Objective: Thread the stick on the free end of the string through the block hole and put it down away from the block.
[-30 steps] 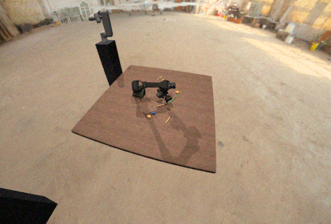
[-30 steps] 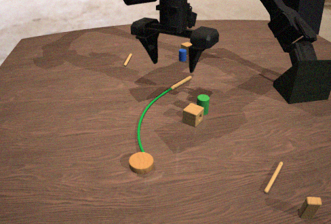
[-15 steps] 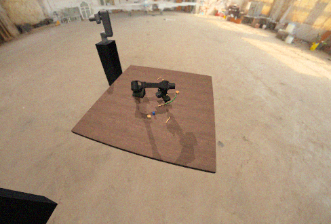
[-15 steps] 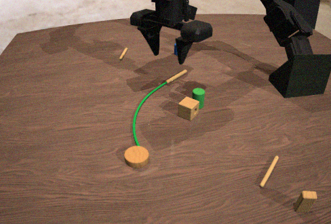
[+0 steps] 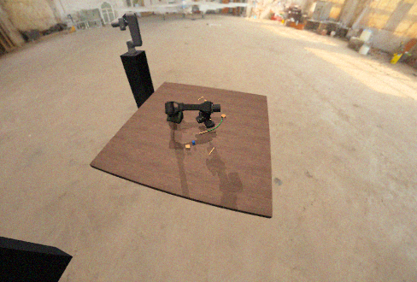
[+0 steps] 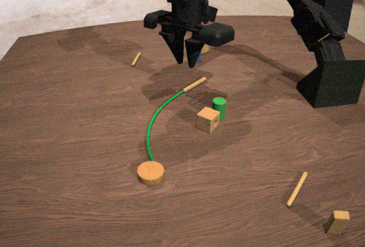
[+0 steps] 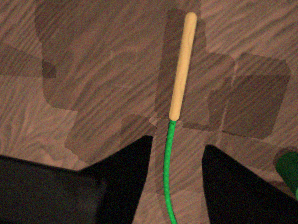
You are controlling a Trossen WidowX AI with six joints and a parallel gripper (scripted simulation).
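The string's stick (image 5: 202, 132) (image 6: 194, 84) (image 7: 182, 67) lies on the table. The green string (image 6: 148, 134) (image 7: 167, 170) curves from it to the round button (image 5: 223, 115) (image 6: 150, 172). My gripper (image 6: 186, 64) (image 7: 177, 148) is partly open and empty, above the table near the stick. In the wrist view the stick lies ahead of the fingertips, tilted slightly right, and the string runs between the fingers. The holed block (image 6: 206, 120) stands on the table, in the exterior view below and right of the stick; a hole shows in its right face. The arm hides the block in the top view.
A green cylinder (image 6: 219, 108) (image 7: 288, 165) stands close beside the block. Loose sticks (image 6: 136, 59) (image 6: 297, 189) lie farther off. A blue piece (image 5: 193, 142) (image 6: 199, 58) and a small wooden block (image 5: 187, 146) (image 6: 205, 49) are beyond the gripper. Another wooden block (image 6: 337, 222) stands at the exterior view's lower right.
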